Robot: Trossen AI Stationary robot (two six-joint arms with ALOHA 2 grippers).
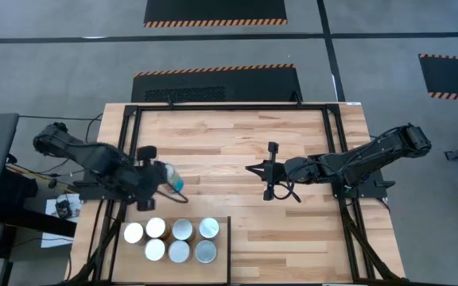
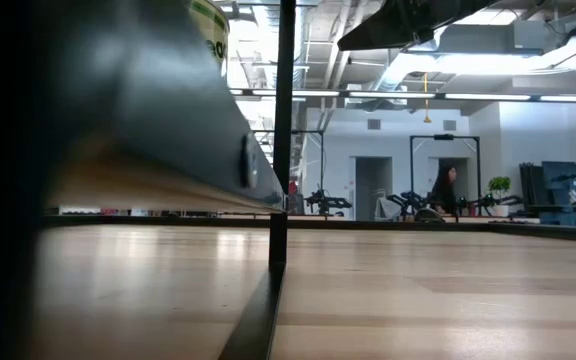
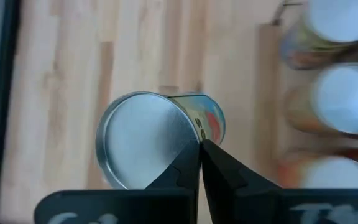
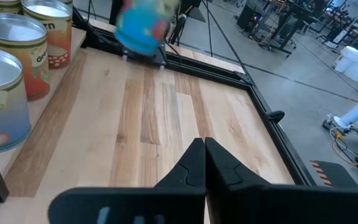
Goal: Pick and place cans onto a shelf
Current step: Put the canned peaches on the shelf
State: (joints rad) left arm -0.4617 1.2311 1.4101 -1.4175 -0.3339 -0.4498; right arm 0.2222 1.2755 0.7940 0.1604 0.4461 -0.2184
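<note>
Seven cans [image 1: 172, 241] stand upright on the shelf [image 1: 223, 253], a pale panel at the near left of the counter [image 1: 237, 135] — four in the far row, three in the near row, packed close. An eighth can [image 1: 172, 176], blue-labelled with a silvery top, is tilted at the left pincer [image 1: 165, 181], just beyond the shelf's far edge. In the left wrist view the fingers [image 3: 219, 167] meet at this can's rim, closed on it and holding the can up.

The right pincer [image 1: 250, 169] hangs over the bare middle of the counter, well apart from the cans, its fingers pressed together on nothing.

A black frame [image 1: 229, 107] edges the striped butcher-block counter. Beyond it lies grey floor with three dark mats [image 1: 215, 11] edged in hazard stripes. The low view looks into a bright workshop — a person [image 2: 444, 190] stands far off among other rigs.
</note>
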